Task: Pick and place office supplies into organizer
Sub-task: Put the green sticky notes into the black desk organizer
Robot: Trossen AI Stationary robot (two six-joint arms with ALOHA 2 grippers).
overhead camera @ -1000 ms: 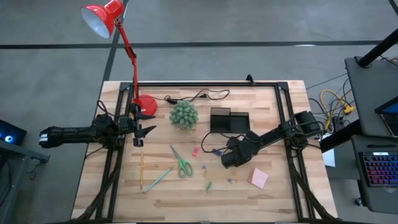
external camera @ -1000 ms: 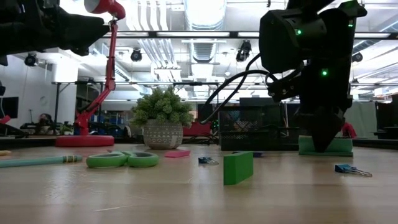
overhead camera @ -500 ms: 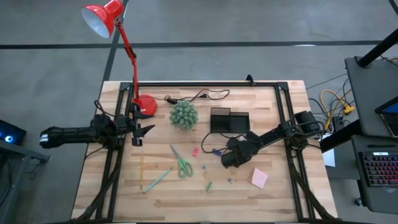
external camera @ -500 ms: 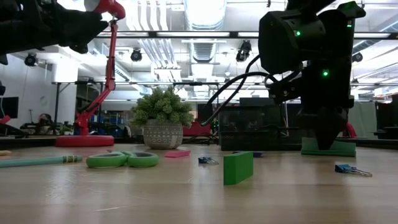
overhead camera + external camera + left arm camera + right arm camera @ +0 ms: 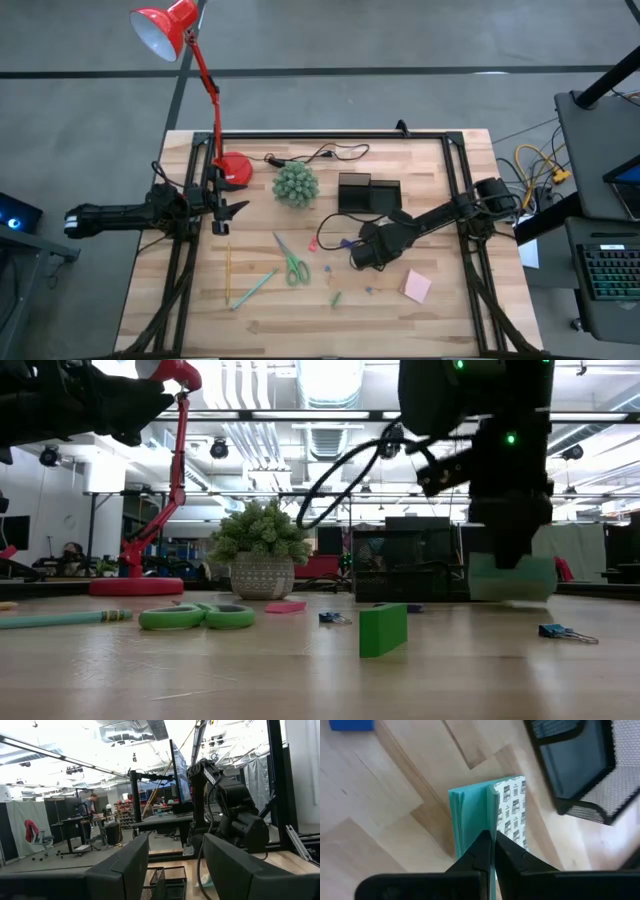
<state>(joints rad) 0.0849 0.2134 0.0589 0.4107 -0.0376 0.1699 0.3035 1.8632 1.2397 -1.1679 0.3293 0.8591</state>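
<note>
My right gripper [image 5: 362, 256] hangs over the table's middle, just in front of the black organizer [image 5: 368, 193], and is shut on a green-white small block [image 5: 510, 578]. The right wrist view shows the block's teal side and printed white side [image 5: 470, 815], with the organizer [image 5: 585, 765] beside it. The gripper hides the block in the high view. Green scissors [image 5: 292, 262], a yellow pencil [image 5: 228, 275], a light green pen [image 5: 255, 288] and a pink pad [image 5: 416, 287] lie flat on the table. My left gripper [image 5: 228, 207] waits open at the left edge. My right gripper pinches the block's thin upper edge [image 5: 492, 822], where the teal side meets the printed side, between its two fingertips. The fingers come from above, slanting steeply down. The block hangs below them, lifted clear of the table.
A green plant [image 5: 296, 185] and the red lamp's base [image 5: 235, 168] stand at the back left, with a black cable [image 5: 320, 153] behind them. A small green block [image 5: 383, 628], a pink bit [image 5: 314, 243], a blue bit [image 5: 348, 243] and binder clips [image 5: 560, 631] lie near the middle.
My right gripper has risen and rolled a little, taking the green-white block with it. The block stood on the table before and now hangs clear of it.
</note>
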